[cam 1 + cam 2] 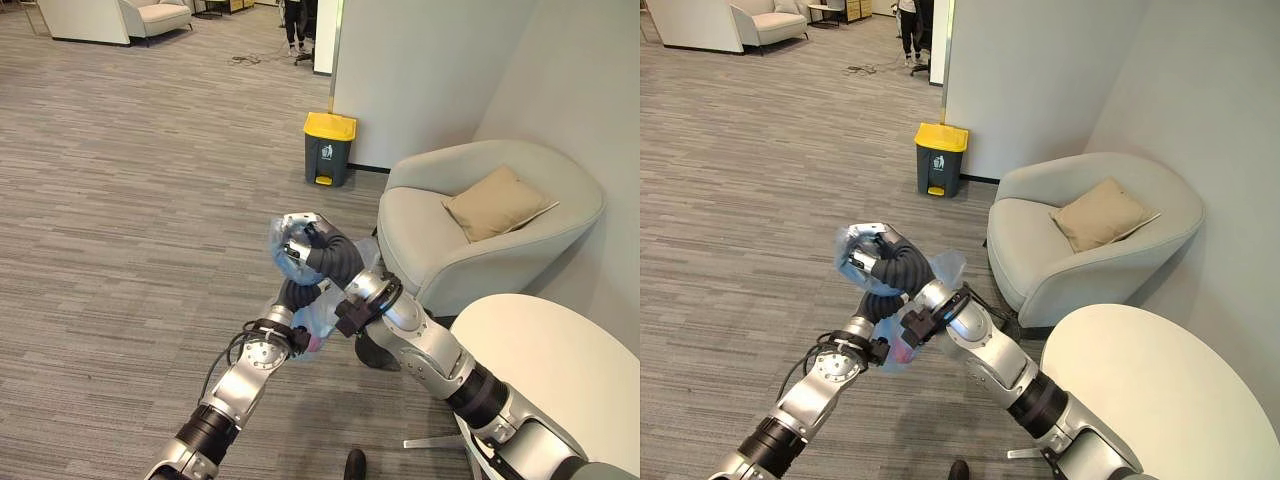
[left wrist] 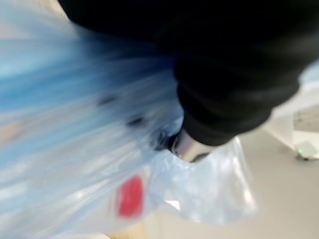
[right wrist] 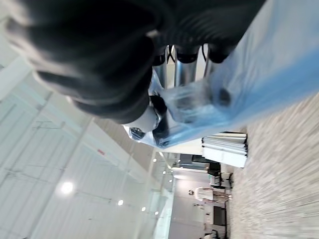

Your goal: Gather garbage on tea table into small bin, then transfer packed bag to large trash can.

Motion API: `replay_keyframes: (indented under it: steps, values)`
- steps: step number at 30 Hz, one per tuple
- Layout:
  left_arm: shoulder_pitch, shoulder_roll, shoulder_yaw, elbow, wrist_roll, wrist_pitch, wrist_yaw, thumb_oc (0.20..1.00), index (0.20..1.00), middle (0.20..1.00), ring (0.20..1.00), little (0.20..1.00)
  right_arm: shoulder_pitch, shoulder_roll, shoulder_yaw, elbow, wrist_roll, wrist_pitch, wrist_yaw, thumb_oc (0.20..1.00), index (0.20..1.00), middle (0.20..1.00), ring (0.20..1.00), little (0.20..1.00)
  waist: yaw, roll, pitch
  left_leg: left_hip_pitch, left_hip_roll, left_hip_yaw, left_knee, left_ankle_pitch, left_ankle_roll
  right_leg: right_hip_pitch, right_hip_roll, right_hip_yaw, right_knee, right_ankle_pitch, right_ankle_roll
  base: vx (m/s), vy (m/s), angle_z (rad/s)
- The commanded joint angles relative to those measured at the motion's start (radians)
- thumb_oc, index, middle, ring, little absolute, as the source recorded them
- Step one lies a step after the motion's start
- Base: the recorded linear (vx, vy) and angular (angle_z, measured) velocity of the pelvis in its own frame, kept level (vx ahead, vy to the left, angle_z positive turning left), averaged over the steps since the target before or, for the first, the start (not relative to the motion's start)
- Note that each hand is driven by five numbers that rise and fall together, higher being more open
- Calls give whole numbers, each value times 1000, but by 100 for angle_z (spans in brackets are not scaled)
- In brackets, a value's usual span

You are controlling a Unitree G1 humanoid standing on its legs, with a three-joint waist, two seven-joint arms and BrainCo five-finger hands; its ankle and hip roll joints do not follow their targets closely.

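I am holding a pale blue plastic bag (image 1: 300,300) up in front of me, above the grey striped carpet (image 1: 130,200), with both arms raised toward it. My right robot hand (image 1: 300,240) is up at the top of the bag, its fingers (image 3: 184,74) curled into the bunched plastic and pinching it, so that hand is clamped on the bag. My left robot hand (image 1: 876,306) sits just below it, against the lower part of the bag; the film covers most of it (from the left wrist the plastic is pressed right up against the dark cover and one silver finger), but those fingers are curled. Something small and red (image 2: 129,196) shows through the plastic low in the bag. Ahead of me, well apart from my hands, a dark grey trash can (image 1: 329,150) with a yellow lid stands on the carpet against the white wall (image 1: 420,70). Beside it to my right is a light grey round armchair (image 1: 480,225) with a tan cushion (image 1: 497,203) leaning in its seat. The white round tabletop (image 1: 550,370) is near me on my right, just beside my right arm. Far back across the room a person's legs (image 1: 297,30) stand near a sofa (image 1: 120,18).
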Motion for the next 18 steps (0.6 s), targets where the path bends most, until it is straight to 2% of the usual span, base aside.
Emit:
replay_keyframes:
  steps: [1,6,12,14,18]
  values:
    - [-55,-8,46,-74,-42,-83,3,200,200,200,200,200,-56,-33,-83,-62,-203,-25,28,1000,1000,1000,1000,1000,-1,20,5,-59,-18,-50,-5,-14,32,116,-15,0,4,-127,75,0,0,0]
    - [-11,13,113,-123,-42,-98,10,200,200,200,200,200,-66,-155,-119,-132,-473,-38,14,1000,1000,1000,1000,1000,-2,21,8,-61,-16,-52,-5,-13,32,115,-15,0,2,-128,78,-4,-11,2]
    - [58,25,187,-133,-68,-105,28,200,200,200,200,200,-53,-293,-218,-252,-805,-79,-77,1000,1000,1000,1000,1000,-15,30,4,-56,-13,-44,-5,-14,34,117,-12,8,2,-126,82,3,-3,-1]
    - [79,22,202,-122,-94,-97,27,200,200,200,200,200,-27,-289,-241,-257,-840,-78,-99,1000,1000,1000,1000,1000,-19,34,5,-55,-12,-43,-5,-13,35,116,-11,12,3,-125,82,0,-15,-6]
    - [129,5,237,-88,-158,-83,3,200,200,200,200,200,79,-277,-298,-252,-811,-71,-104,1000,1000,1000,1000,1000,-26,39,5,-54,-13,-40,-5,-13,37,117,-10,13,2,-125,81,-8,-12,-9]
